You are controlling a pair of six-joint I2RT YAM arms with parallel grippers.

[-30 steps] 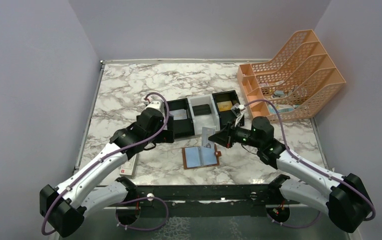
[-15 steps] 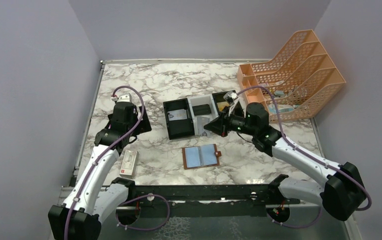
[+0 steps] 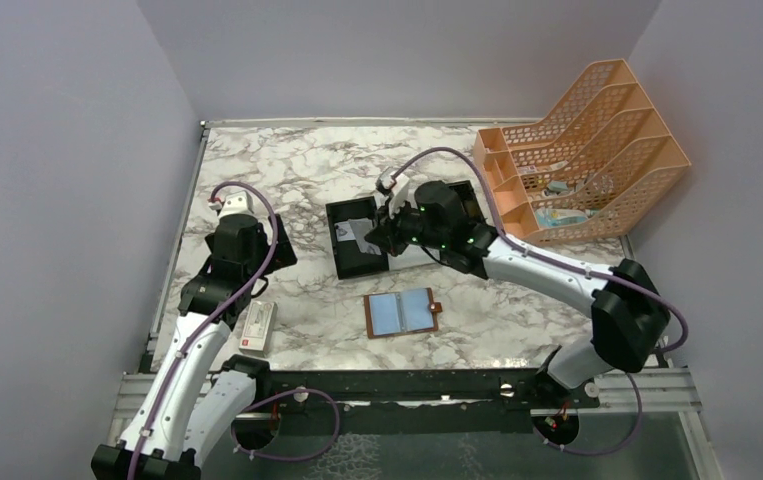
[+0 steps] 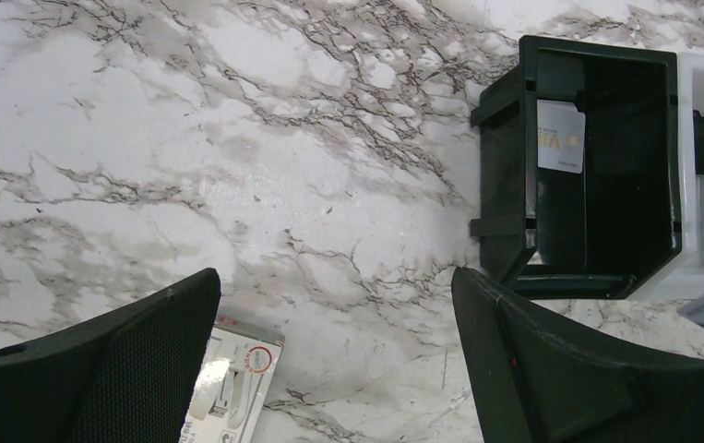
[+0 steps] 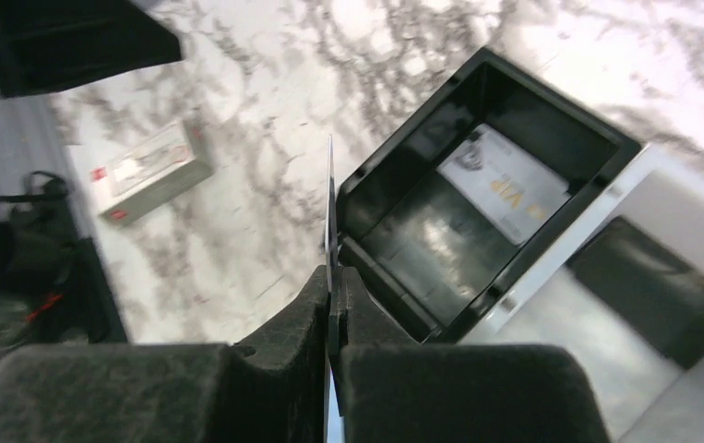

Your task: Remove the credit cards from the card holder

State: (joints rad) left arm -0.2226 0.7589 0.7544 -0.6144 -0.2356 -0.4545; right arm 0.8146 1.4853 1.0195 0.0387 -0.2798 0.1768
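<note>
The card holder (image 3: 402, 314) lies open on the marble near the front, its pale blue pockets facing up. My right gripper (image 3: 377, 236) (image 5: 332, 277) is shut on a credit card (image 5: 330, 203), seen edge-on, and hangs over the near rim of the tray's left black compartment (image 5: 477, 198). Another pale credit card (image 5: 507, 182) (image 4: 560, 137) lies flat inside that compartment. My left gripper (image 3: 247, 246) (image 4: 334, 360) stands open and holds nothing, above bare marble to the left of the tray.
The three-compartment tray (image 3: 359, 264) sits mid-table, with a dark flat item (image 5: 654, 288) in its white middle section. A long white box with a red mark (image 3: 258, 326) (image 4: 232, 388) lies by my left arm. An orange file rack (image 3: 587, 150) fills the back right corner.
My right arm has carried the card from above the card holder leftward to the left black compartment. My left arm has drawn back from that compartment to the left, still open.
</note>
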